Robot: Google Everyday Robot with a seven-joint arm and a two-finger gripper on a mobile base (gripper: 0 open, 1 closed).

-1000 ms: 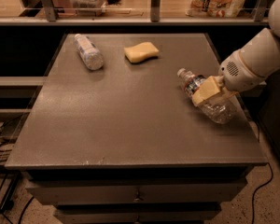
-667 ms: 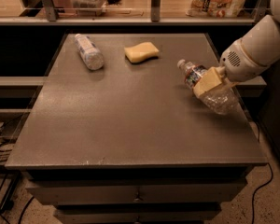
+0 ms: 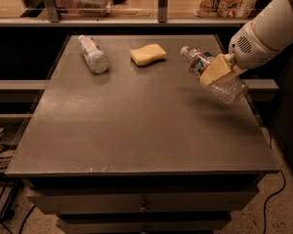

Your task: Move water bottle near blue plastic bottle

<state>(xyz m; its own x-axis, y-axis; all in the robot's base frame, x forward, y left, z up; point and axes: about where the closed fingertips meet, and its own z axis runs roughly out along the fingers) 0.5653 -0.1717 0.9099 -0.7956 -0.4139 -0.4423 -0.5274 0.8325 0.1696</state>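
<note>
While the end effector [image 3: 215, 69] stays clamped around the middle of the water bottle [image 3: 230, 88], we see that the bottle has risen. A second ago it lay low at the right edge of the tabletop [image 3: 136, 126]; now it hangs clear of the surface, tilted with its cap pointing far and left, and a soft shadow shows beneath it. It has also drifted slightly left and toward the far side. The tan fingers [image 3: 212, 72] press on the bottle just below its label band, so we judge the grip firm and the pick-up done.

We read this as the start of the carry. The blue bottle [image 3: 93, 54] lies on its side at the far left of the tabletop, well apart from the held one, and the sponge [image 3: 147, 55] sits between the two along the far side. Most of the travel is not yet made. We expect the move to run leftward across the tabletop, either over the sponge or on its near side, before the water bottle is set down beside the blue one.
</note>
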